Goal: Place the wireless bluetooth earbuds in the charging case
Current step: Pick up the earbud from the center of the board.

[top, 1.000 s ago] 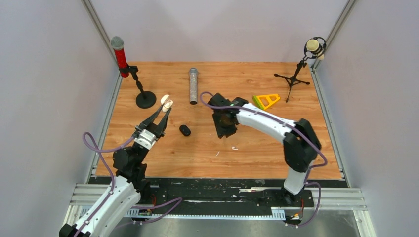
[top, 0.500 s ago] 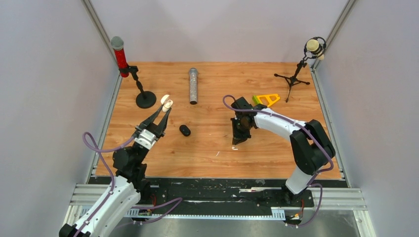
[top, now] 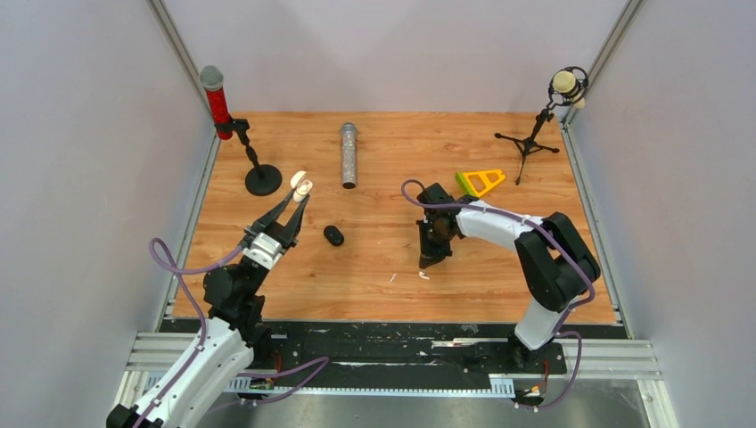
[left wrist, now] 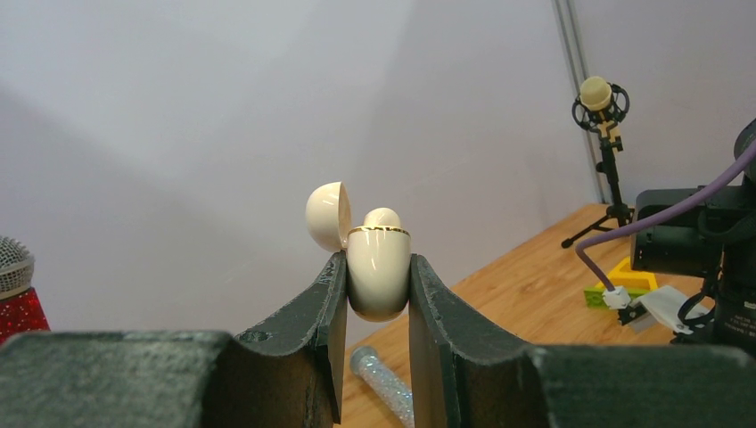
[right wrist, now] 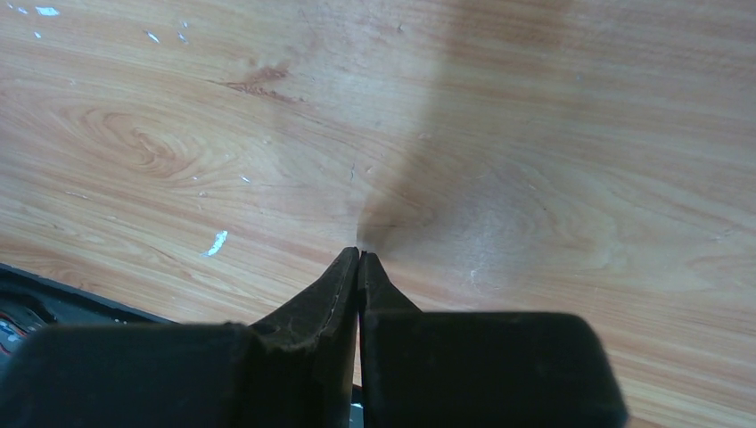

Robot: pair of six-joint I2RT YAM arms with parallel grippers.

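My left gripper (top: 299,198) (left wrist: 377,267) holds the cream charging case (top: 301,185) (left wrist: 378,276) upright above the left of the table, shut on its lower half. The lid (left wrist: 326,216) is hinged open to the left. The rounded top of one cream earbud (left wrist: 382,217) shows inside the case. My right gripper (top: 424,265) (right wrist: 358,253) is shut, with its tips touching the wood near the front middle. Nothing shows between them. A small white bit (top: 423,275) lies just in front of the tips.
A black pebble-shaped case (top: 333,234) lies between the arms. A silver glitter microphone (top: 348,155), a red microphone on a stand (top: 217,98), a tripod microphone (top: 565,86) and a yellow-green triangle (top: 480,182) stand further back. Another white sliver (top: 392,278) (right wrist: 215,242) lies near the front edge.
My right arm swung right and towards the near edge, dropped its tips to the wood and closed its jaws. The left gripper and the case have not moved.
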